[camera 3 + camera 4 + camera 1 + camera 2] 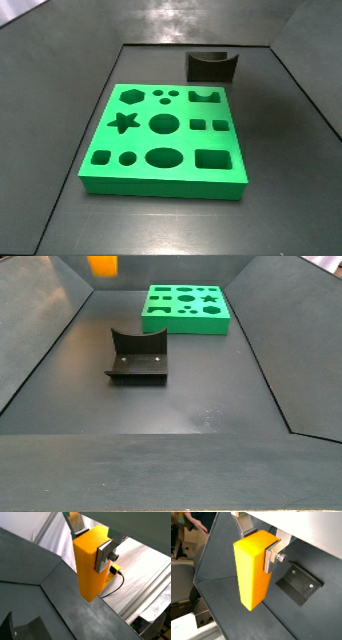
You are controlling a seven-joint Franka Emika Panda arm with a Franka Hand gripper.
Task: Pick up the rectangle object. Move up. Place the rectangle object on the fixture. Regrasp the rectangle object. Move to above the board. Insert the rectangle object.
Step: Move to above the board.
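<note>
The gripper (261, 539) hangs high above the fixture (138, 356), w/ its silver fingers (105, 554) clamped on the upper end of the rectangle object (253, 572); the block slants down from them, free in the air and touching nothing; in both wrist views most of its length is below the pads, prob. because the grip is at one end only, so the long part is free to go down onto something. In a side view only the lower end of the block (103, 265) shows at the top edge of the frame, far above the fixture and a bit to the side of it; the gripper itself is out of that view. The fixture stands alone on the dark floor (201, 396), its notch empty; so the block is not yet placed there, and I judge the step in hand is the move up, or the carry toward the fixture. The board (164, 135) lies flat beyond the fixture, near it but not touching, w/ all its holes open; the insert step is still far. Which hole fits the block I cannot tell.
</note>
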